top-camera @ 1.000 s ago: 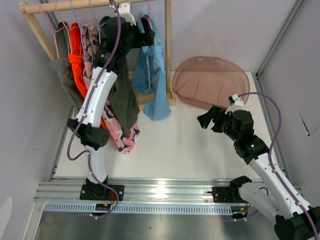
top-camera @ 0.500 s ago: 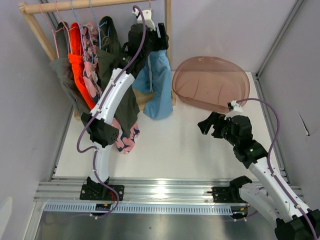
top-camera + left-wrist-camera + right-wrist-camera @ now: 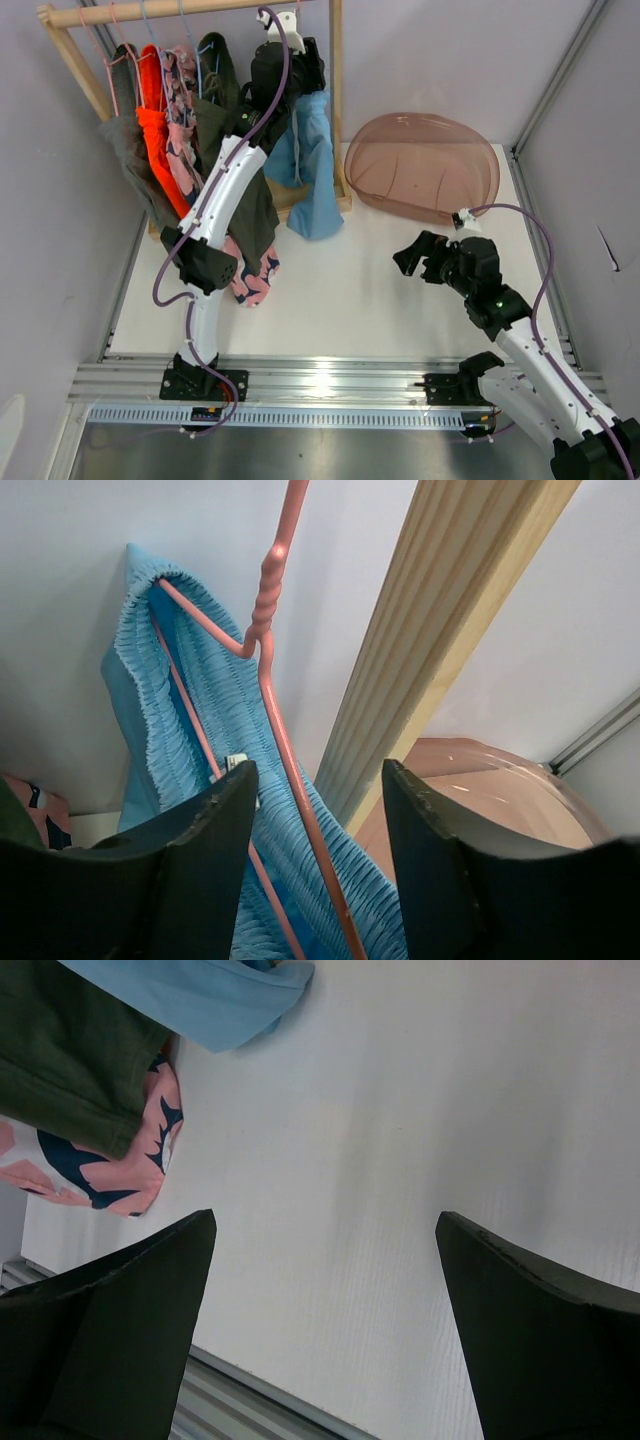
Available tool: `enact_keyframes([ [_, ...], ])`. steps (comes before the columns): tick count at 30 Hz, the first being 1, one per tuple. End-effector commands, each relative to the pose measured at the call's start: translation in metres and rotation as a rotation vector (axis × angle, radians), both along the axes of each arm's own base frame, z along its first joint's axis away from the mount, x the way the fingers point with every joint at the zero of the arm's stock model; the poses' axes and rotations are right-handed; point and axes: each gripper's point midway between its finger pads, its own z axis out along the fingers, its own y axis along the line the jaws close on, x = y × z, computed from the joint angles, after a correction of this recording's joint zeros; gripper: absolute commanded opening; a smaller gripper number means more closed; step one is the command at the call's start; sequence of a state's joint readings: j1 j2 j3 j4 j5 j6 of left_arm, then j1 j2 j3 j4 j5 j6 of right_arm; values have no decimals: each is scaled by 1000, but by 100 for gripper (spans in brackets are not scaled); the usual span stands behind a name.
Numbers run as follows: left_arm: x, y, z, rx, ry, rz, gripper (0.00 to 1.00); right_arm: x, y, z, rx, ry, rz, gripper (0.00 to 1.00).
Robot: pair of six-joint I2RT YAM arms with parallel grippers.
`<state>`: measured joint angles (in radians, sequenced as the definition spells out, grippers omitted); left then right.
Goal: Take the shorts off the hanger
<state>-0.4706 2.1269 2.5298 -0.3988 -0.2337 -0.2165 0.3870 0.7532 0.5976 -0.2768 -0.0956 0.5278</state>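
**Left gripper open around the blue shorts' hanger**

We see the left gripper (image 3: 318,780) up at 12 o'clock, jaws spread. The pink hanger (image 3: 268,670) wire runs between them, and we cannot tell whether they touch it. The light blue shorts (image 3: 195,730) hang on that hanger, just beside the wooden post (image 3: 440,620). At 11 o'clock the olive shorts (image 3: 240,190), floral shorts (image 3: 240,265), orange shorts (image 3: 155,130) and grey shorts (image 3: 130,150) hang from the rail (image 3: 150,12). The right gripper (image 3: 412,255) sits at 4 o'clock, jaws wide and holding nothing, above the table (image 3: 350,290). The basin (image 3: 420,160) is at 2 o'clock.
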Motion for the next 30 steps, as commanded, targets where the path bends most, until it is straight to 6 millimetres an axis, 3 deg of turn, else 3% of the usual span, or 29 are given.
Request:
enact_keyframes([
  [1, -5, 11, 29, -17, -67, 21, 54, -2, 1, 13, 22, -38, 3, 99],
  [6, -4, 14, 26, -13, -57, 32, 53, -5, -1, 16, 20, -42, -6, 99],
  [9, -2, 17, 21, -2, -43, 42, 42, -6, -1, 17, 24, -45, -6, 99],
  [10, -2, 18, 20, 0, -39, 46, 31, -6, -2, 16, 26, -39, -9, 99],
  [12, -2, 20, 17, 12, -26, 47, 25, -7, 0, 16, 32, -40, -3, 99],
  [15, -5, 25, 16, 24, -15, 52, 0, -5, 3, 21, 41, -54, 5, 99],
  [16, -7, 26, 20, 27, -20, 49, 0, -3, 4, 25, 45, -67, 11, 100],
  [20, -27, 33, 51, 6, -70, 39, 0, 4, 20, 56, 47, -135, 72, 99],
  [21, -33, 36, 60, -6, -83, 39, 0, 2, 34, 85, 57, -191, 115, 99],
  [23, -53, 41, 85, -44, -116, 26, 0, 11, 47, 104, -12, -244, 125, 99],
  [24, -58, 43, 89, -50, -118, 24, 0, 14, 55, 145, -10, -324, 115, 100],
  [25, -68, 46, 100, -61, -133, 21, 0, 1, 80, 154, -34, -343, 178, 99],
  [26, -73, 46, 102, -67, -131, 16, 0, 7, 98, 153, -119, -361, 208, 100],
  [27, -78, 46, 106, -72, -134, 11, 0, 14, 100, 164, -180, -392, 139, 99],
  [28, -80, 46, 106, -71, -131, 10, 0, -2, 126, 200, -166, -454, 180, 99],
  [29, -88, 47, 113, -77, -143, 5, 0, 7, 148, 191, -253, -456, 197, 99],
  [30, -90, 48, 115, -80, -144, 5, 0, 9, 156, 198, -279, -470, 172, 99],
])
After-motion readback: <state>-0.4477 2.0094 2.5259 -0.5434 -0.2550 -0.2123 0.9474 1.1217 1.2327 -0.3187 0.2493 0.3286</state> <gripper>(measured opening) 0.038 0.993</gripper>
